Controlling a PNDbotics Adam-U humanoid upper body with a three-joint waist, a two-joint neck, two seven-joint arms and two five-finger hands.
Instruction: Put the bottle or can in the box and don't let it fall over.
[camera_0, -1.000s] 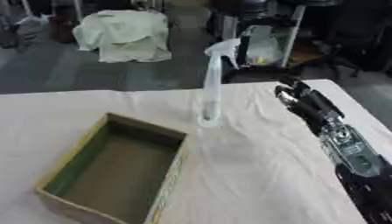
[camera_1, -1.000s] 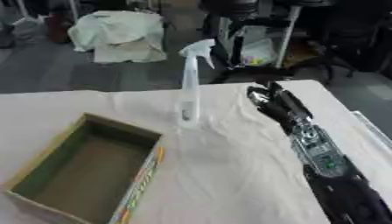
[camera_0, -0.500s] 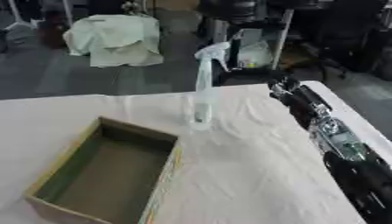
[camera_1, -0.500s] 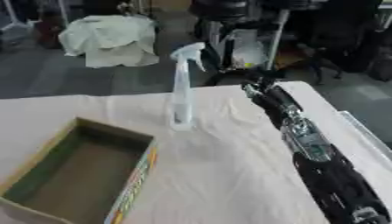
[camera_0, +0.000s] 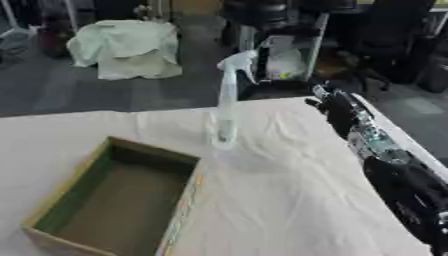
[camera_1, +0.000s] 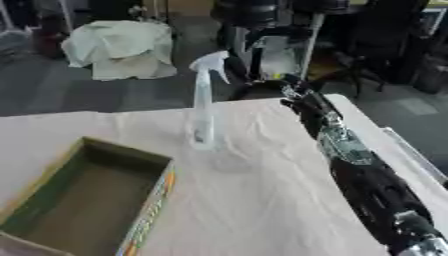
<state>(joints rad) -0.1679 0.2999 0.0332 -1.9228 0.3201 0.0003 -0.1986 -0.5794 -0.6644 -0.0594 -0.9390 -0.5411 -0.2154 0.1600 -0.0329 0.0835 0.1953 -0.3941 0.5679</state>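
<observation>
The right hand (camera_1: 302, 102) has stretched farther out; fingers' state unclear. Spray bottle (camera_0: 227, 100) upright beside box (camera_0: 122, 200).

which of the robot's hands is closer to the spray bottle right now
The right. The right hand reaches over the table's far right side, to the right of the upright spray bottle and apart from it. The left hand shows in neither view.

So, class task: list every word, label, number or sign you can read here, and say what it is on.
None can be read.
Box: coloured print along its outer side, too blurred to read.
Spray bottle: clear, no label visible.
</observation>
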